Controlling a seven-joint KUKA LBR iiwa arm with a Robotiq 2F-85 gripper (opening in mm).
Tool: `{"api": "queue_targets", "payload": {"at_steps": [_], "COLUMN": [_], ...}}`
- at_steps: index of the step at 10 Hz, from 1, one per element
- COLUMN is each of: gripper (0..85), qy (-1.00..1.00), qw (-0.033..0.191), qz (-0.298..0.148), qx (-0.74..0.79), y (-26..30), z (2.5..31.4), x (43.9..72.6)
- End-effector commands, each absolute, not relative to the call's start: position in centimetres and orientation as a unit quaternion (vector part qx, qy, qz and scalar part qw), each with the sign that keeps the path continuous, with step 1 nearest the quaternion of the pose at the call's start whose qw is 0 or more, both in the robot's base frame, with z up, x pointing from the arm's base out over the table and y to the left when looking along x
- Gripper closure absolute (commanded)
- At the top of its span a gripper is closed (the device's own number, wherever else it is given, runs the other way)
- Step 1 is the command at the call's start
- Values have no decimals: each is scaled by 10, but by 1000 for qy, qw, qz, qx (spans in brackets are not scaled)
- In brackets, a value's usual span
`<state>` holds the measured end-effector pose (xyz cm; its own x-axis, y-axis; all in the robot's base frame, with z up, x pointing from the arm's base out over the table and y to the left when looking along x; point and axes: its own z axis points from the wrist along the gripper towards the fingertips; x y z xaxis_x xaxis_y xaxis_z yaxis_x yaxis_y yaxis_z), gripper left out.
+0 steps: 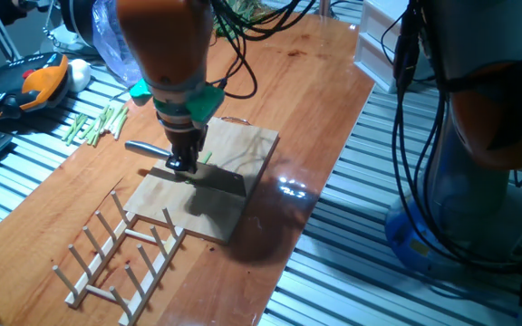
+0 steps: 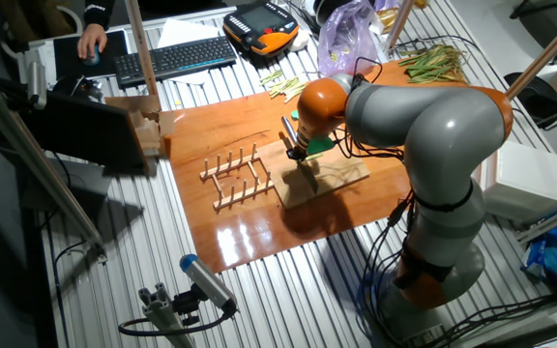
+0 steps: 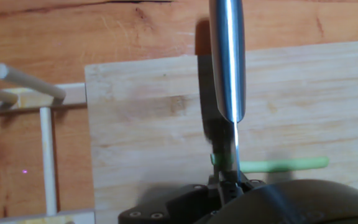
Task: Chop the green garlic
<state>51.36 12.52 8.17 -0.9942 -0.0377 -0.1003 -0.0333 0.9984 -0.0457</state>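
Gripper (image 1: 181,163) pinches a knife (image 3: 227,68) by its blade end, edge down across the green garlic (image 3: 284,165) lying on the cutting board (image 1: 243,145). Beside the board stands a wooden rack (image 1: 120,249). A skewed press could roll the thin stalk aside uncut.

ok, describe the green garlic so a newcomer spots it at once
Find the pale cutting board in the middle of the wooden table, beside the dowel rack. The gripper holds a knife over it, and the green garlic lies on the board under the blade. It is a single thin, bright green stalk, unlike the cut stalk pieces off the board by the table's edge.
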Motion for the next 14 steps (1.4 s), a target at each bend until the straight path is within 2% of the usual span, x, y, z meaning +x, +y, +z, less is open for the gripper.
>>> {"api": "queue_targets", "payload": {"at_steps": [1,4,14], "gripper": [850,850,850], "qy": [998,998,998], "qw": [47,39,56], "qz": [-23,-30,-27], "qx": [-19,-25,-30], "y": [126,123,116], "z": [88,106,80], "x": [518,522,513]}}
